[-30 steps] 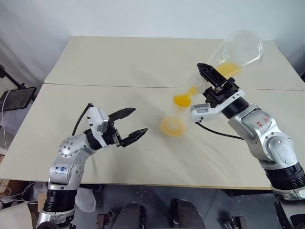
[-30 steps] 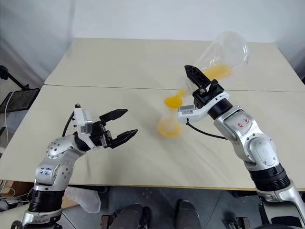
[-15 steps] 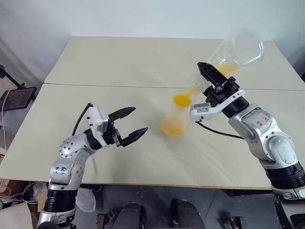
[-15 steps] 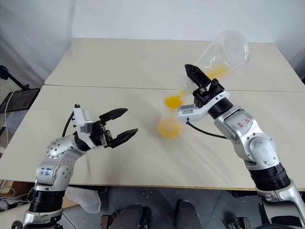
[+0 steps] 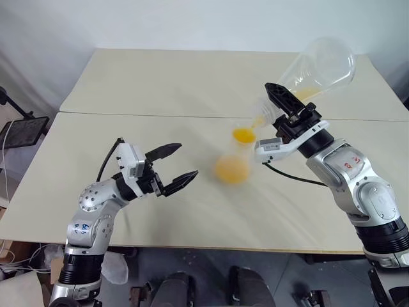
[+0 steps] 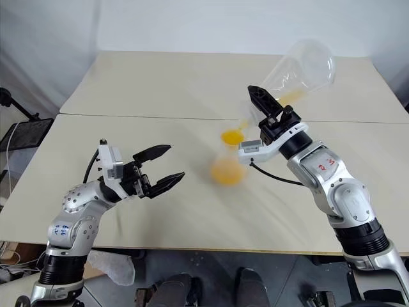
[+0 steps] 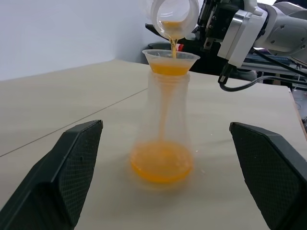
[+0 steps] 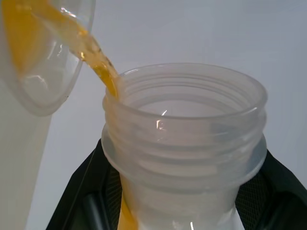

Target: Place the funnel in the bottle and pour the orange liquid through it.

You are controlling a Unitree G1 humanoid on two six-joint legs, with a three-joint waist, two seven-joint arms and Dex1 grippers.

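The right tool (image 5: 276,107) clamps the tilted flask (image 5: 317,69), streaming the orange liquid (image 7: 161,164) into the funnel (image 7: 171,62) seated in the bottle (image 7: 163,132) mid-bench. It should hold a gentle tilt so the funnel never overflows. The left tool (image 5: 176,166) waits open nearby.

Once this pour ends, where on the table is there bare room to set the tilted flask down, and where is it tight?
Bare table lies along the far half beyond the seam, and on the near half in front of the bottle, toward the near edge. It is tight around the funnel, where the right gripper tips the flask over it.
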